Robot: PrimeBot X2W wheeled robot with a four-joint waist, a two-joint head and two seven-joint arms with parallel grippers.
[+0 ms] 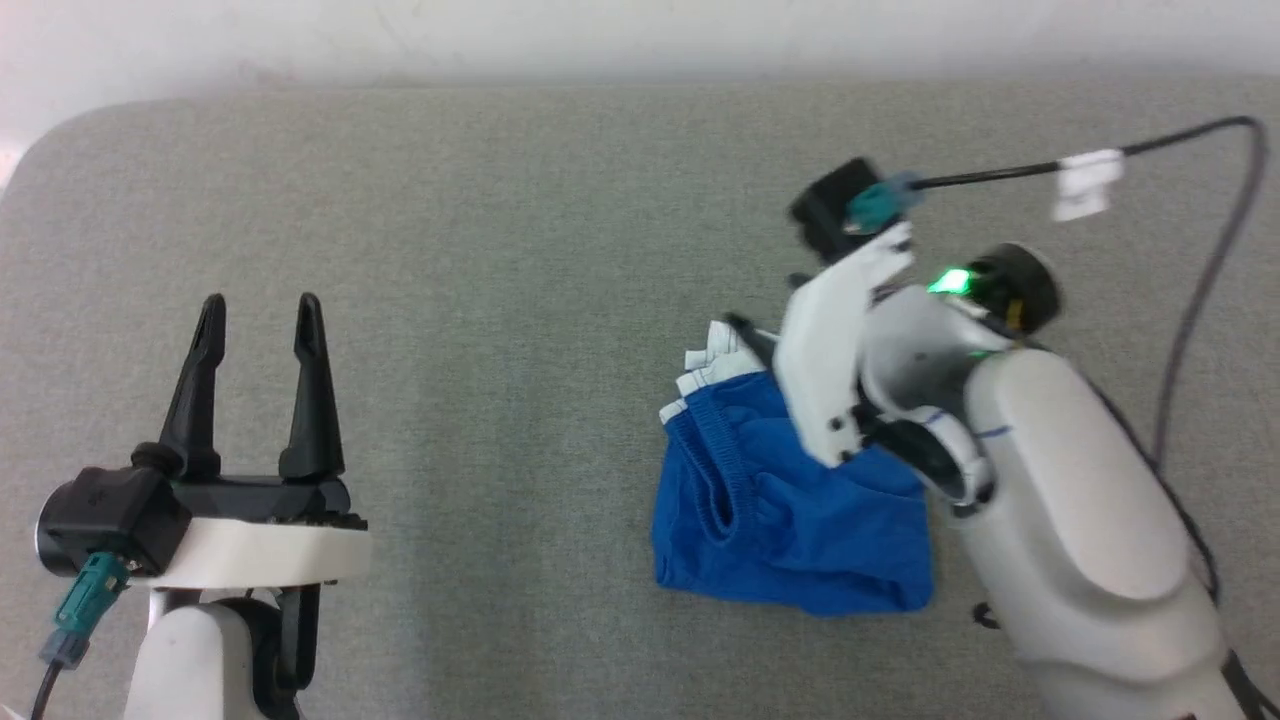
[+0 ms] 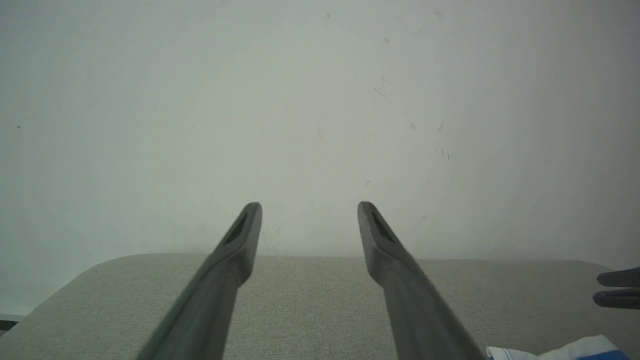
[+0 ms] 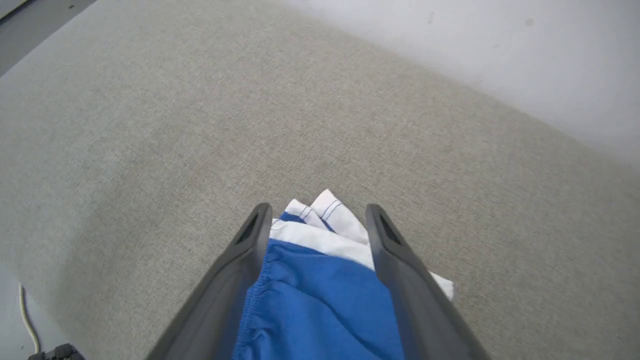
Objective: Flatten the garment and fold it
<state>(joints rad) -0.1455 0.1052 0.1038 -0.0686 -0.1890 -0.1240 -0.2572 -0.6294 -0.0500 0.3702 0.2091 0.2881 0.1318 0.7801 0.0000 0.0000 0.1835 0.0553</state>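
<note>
Right end effector (image 3: 317,212) over bunched garment (image 3: 315,300)

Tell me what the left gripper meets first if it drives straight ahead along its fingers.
The way looks free: the left gripper points over bare grey table toward the pale wall past its far edge, probably the first thing met. The garment lies well off to its right.

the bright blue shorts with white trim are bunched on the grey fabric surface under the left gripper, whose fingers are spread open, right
Wrong gripper: the right gripper is the one over the bright blue shorts with white trim, fingers spread open, as the right wrist view shows. The shorts do lie bunched on the grey fabric surface; the left gripper stands apart over bare fabric.
</note>
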